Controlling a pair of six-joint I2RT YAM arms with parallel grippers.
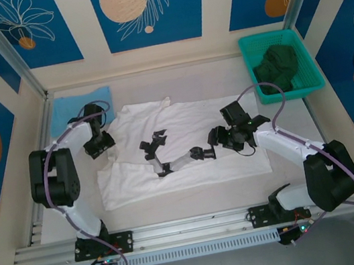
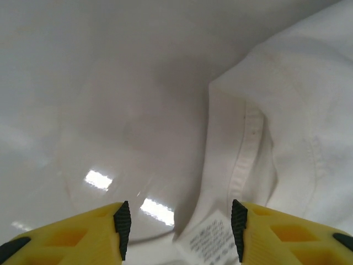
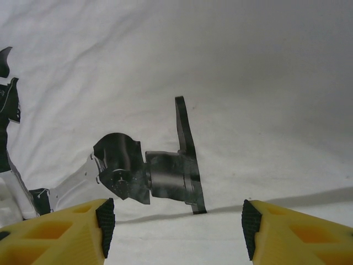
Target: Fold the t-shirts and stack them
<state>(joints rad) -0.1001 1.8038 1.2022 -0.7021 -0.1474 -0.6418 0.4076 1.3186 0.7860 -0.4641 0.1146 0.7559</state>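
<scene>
**Jaws spread on both arms, nothing pinched yet**

Left gripper (image 2: 179,221) hung over the left edge of the white t-shirt (image 1: 180,149). Its jaws were apart and empty, straddling a hemmed edge (image 2: 242,160) and the care label (image 2: 207,243), with bare table (image 2: 110,110) just outside that edge. Right gripper (image 3: 174,221) sat over the shirt's chest beside the black prints (image 3: 160,176), also spread and empty. Shirt lay flat, partly folded.

Risks:
- Left close could catch only the label or one layer, so the edge would slip on the lift.
- Right had no edge under it. Closing there would bunch flat cloth and wrinkle the fold.
- Uneven pull would skew the shirt.

Count:
- Two t-shirts: the white one, plus one light-blue t-shirt (image 1: 78,109) just off its far-left corner.
- Two grippers.
- One green basket (image 1: 293,93) off the far-right corner, with one dark cloth (image 1: 279,64) inside.
</scene>
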